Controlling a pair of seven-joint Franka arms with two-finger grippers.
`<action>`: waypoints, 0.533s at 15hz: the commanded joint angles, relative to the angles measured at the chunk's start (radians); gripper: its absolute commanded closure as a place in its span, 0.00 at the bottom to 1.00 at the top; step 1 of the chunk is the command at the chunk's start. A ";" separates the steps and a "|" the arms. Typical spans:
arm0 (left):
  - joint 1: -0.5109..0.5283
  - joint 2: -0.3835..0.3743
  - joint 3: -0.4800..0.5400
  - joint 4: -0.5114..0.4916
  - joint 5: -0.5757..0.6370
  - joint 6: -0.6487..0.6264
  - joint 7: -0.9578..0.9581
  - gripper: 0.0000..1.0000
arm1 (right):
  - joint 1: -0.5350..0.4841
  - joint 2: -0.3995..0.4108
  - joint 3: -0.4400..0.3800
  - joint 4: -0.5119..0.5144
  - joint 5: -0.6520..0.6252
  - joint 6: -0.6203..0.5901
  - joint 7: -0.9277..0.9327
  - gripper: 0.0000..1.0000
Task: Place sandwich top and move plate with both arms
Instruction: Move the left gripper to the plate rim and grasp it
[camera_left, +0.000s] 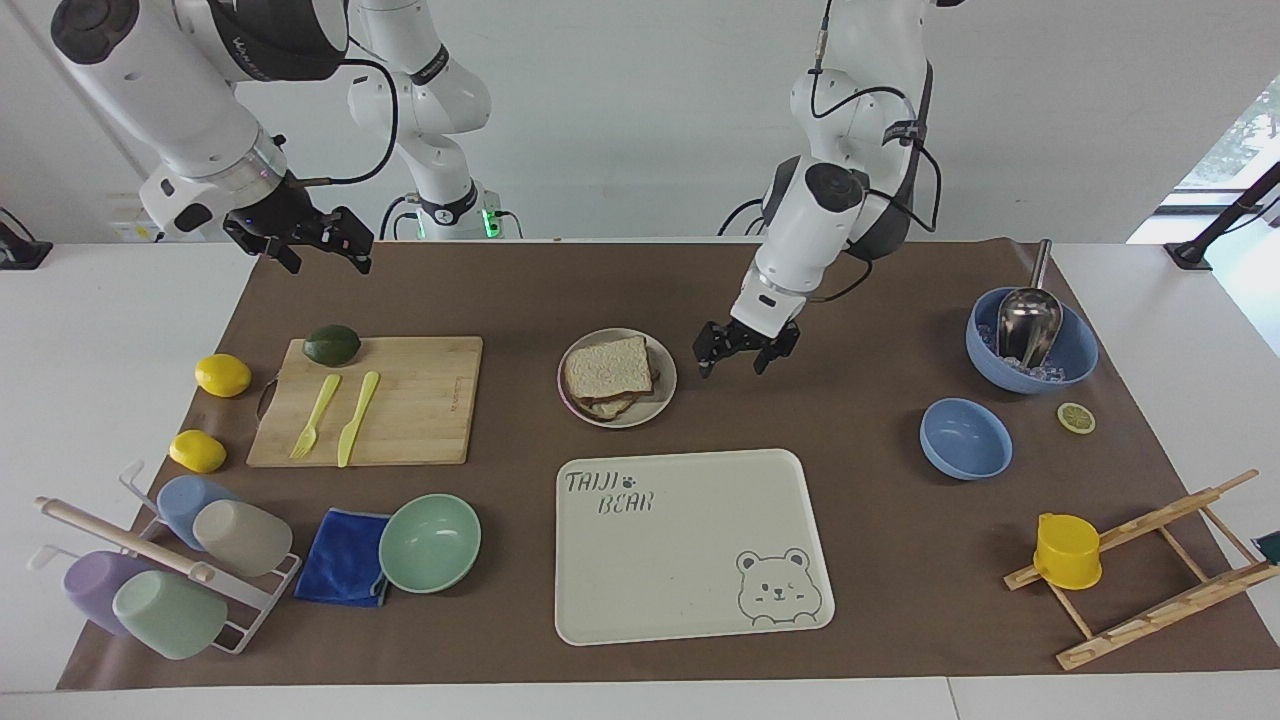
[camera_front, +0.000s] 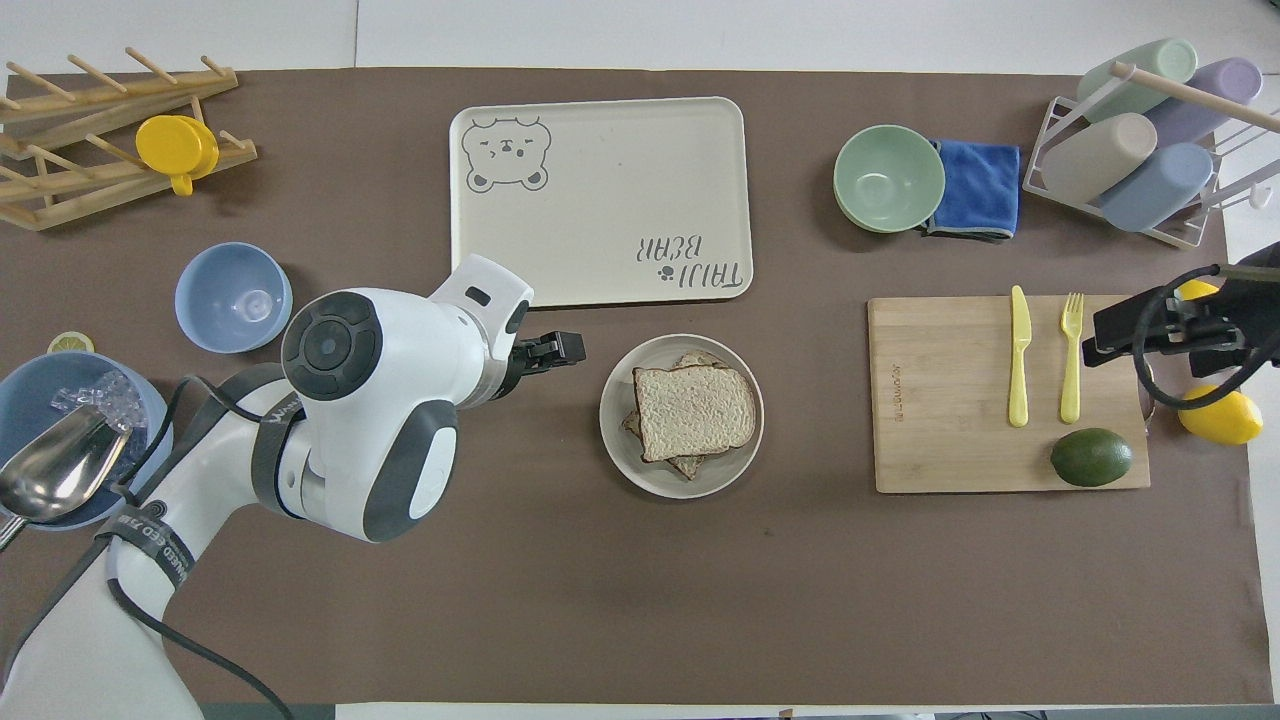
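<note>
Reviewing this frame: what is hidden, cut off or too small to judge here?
- Sandwich filling: the sandwich top covers what lies beneath it on the plate in both views; only bread edges show.
- Right gripper: the overhead view's edge cuts off its arm.
- Large blue bowl: in the overhead view the left arm covers part of it.

A brown mat (camera_left: 800, 300) is covering the white table (camera_left: 100, 330). Lying on the mat: at centre the plate (camera_left: 663, 395), the tray (camera_left: 690, 560) at its 6 o'clock in the facing view, the cutting board (camera_left: 420, 400) at 9 o'clock, two blue bowls (camera_left: 965, 438) at 3 o'clock.
</note>
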 joint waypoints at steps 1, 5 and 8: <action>-0.055 0.049 0.015 -0.009 -0.042 0.081 -0.002 0.00 | -0.018 0.000 -0.014 0.017 -0.035 0.018 -0.053 0.00; -0.098 0.038 0.014 -0.038 -0.042 0.078 0.007 0.05 | -0.009 -0.012 -0.025 0.030 -0.052 0.019 -0.072 0.00; -0.120 0.029 0.015 -0.053 -0.042 0.078 0.008 0.16 | -0.010 -0.012 -0.031 0.028 -0.050 0.021 -0.078 0.00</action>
